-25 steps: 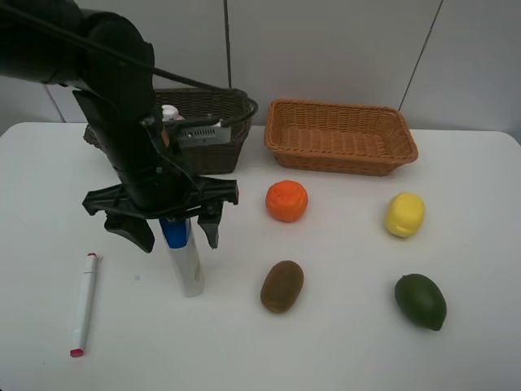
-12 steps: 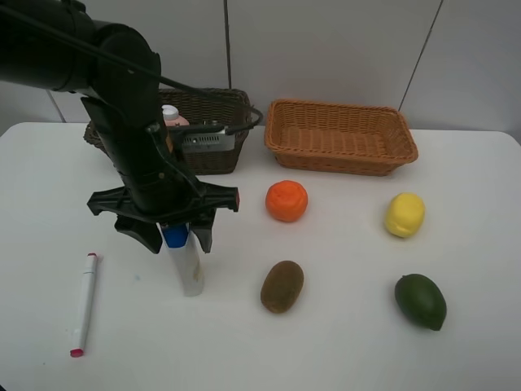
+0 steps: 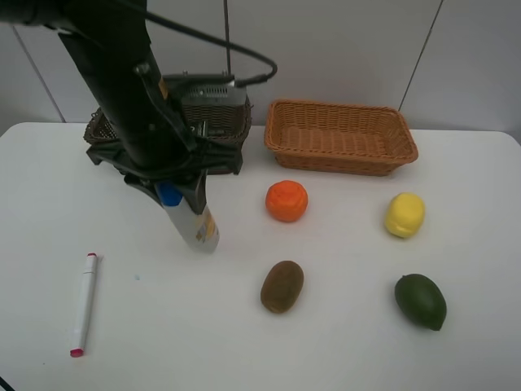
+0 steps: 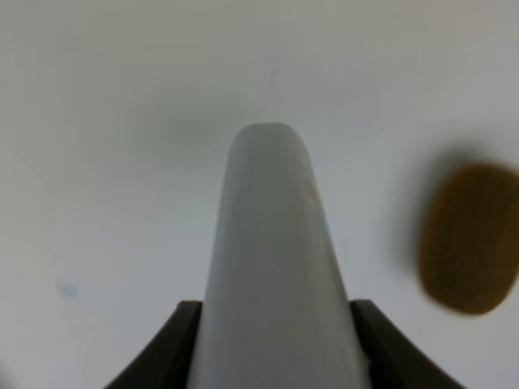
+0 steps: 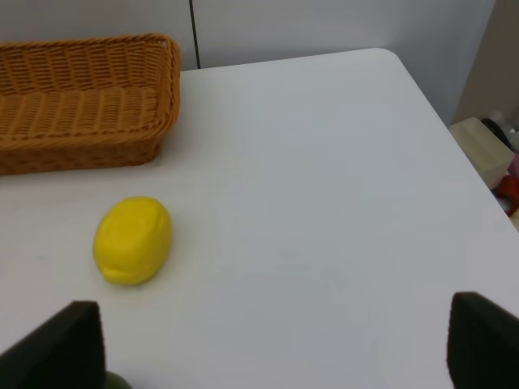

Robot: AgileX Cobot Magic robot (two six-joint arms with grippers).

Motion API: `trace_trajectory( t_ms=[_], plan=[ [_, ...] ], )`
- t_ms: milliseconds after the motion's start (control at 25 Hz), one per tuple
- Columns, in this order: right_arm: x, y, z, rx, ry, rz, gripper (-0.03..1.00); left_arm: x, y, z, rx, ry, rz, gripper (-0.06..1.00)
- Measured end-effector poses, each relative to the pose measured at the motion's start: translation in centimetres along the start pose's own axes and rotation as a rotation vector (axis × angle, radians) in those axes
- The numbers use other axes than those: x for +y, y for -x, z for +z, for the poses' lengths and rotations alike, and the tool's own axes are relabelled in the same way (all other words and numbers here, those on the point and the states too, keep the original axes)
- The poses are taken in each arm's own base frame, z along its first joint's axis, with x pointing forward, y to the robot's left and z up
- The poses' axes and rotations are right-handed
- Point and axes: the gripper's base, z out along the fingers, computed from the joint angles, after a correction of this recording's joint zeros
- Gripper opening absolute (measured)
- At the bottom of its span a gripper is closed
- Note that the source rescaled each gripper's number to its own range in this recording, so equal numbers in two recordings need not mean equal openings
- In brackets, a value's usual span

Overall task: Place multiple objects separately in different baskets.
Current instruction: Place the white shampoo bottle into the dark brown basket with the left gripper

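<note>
- White red-tipped marker (image 3: 83, 304): lying flat on the table (image 3: 366, 350) at far left, well apart from everything else. As a round body, it is risking a roll if brushed.
- Left gripper (image 3: 175, 194): jaws narrowing onto the cap end of the white blue-capped tube (image 3: 191, 224), which is hanging tilted, seemingly clear of the table, just in front of the dark brown basket (image 3: 234, 130). The hold is sitting high on a smooth body, so the tube is risking a swing or a slip in transit.
- Dark brown basket: standing mostly hidden behind the arm. The tube's low tail is risking a catch on the near rim.
- Kiwi (image 3: 282, 286) and orange (image 3: 286, 200): lying near the tube, and a dropped tube is likely sending either one rolling.
- Light tan basket (image 3: 342, 163): standing beside the brown one, inviting a mis-sort.
- Right gripper (image 5: 272, 344): jaws standing wide, holding nothing, hovering near the lemon (image 5: 132, 240).
</note>
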Motion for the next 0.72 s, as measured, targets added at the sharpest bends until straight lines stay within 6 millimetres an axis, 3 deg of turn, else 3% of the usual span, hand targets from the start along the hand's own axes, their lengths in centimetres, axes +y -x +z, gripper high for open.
trace_trajectory(
  t_ms=[120,280,400,480,600,720],
  plan=[
    [0.0,0.0,0.0,0.0,0.0,0.0,1.0,1.2,4.0,-4.5,-0.192,-0.037,-0.011,0.34],
    [0.0,0.0,0.0,0.0,0.0,0.0,1.0,4.3,9.3,-6.9,-0.358,-0.036,-0.084,0.34],
    [0.0,0.0,0.0,0.0,0.0,0.0,1.0,6.2,13.1,-4.6,-0.372,-0.042,-0.125,0.34],
    [0.0,0.0,0.0,0.0,0.0,0.0,1.0,6.8,15.0,-1.5,-0.331,-0.058,-0.141,0.34],
    [0.0,0.0,0.0,0.0,0.0,0.0,1.0,6.9,16.7,2.5,-0.277,-0.064,-0.133,0.34],
    [0.0,0.0,0.0,0.0,0.0,0.0,1.0,6.9,17.5,4.6,-0.246,-0.059,-0.128,0.34]
  ],
)
